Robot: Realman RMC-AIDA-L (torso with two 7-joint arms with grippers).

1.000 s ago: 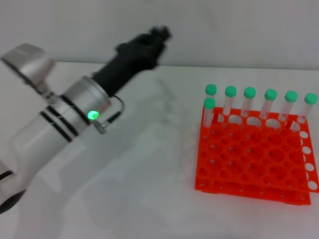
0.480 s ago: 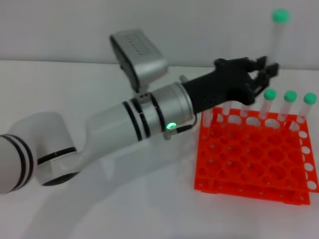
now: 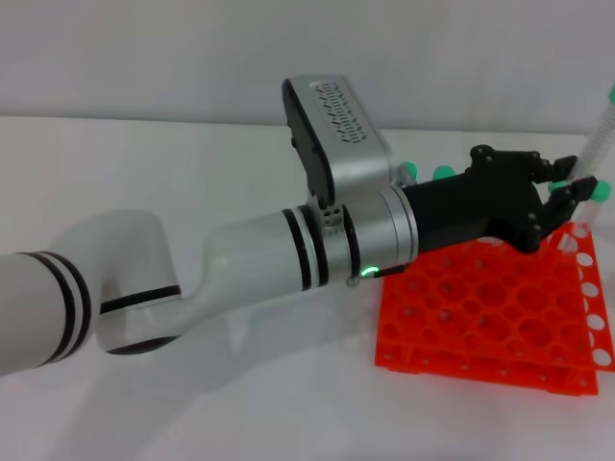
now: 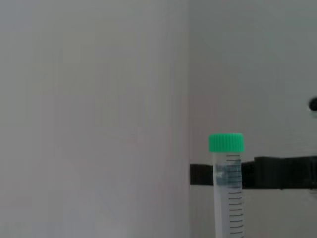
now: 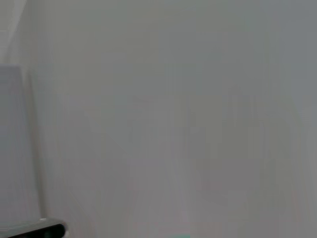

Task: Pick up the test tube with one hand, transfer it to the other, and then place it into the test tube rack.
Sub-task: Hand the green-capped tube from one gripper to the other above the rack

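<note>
My left gripper reaches from the left across the orange test tube rack and hovers above its far right corner. It is shut on the lower end of a clear test tube, which stands nearly upright at the right edge of the head view with its top partly cut off. The left wrist view shows this tube with its green cap against a plain wall. My right gripper is out of view; the right wrist view shows mostly bare wall.
Other green-capped tubes stand in the rack's back row; their caps peek out behind the left arm, which hides most of that row. The rack sits on a white table.
The left arm has swung from the far left to the right and lowered over the rack. The tube it holds has moved right, and its cap has partly left the head view.
</note>
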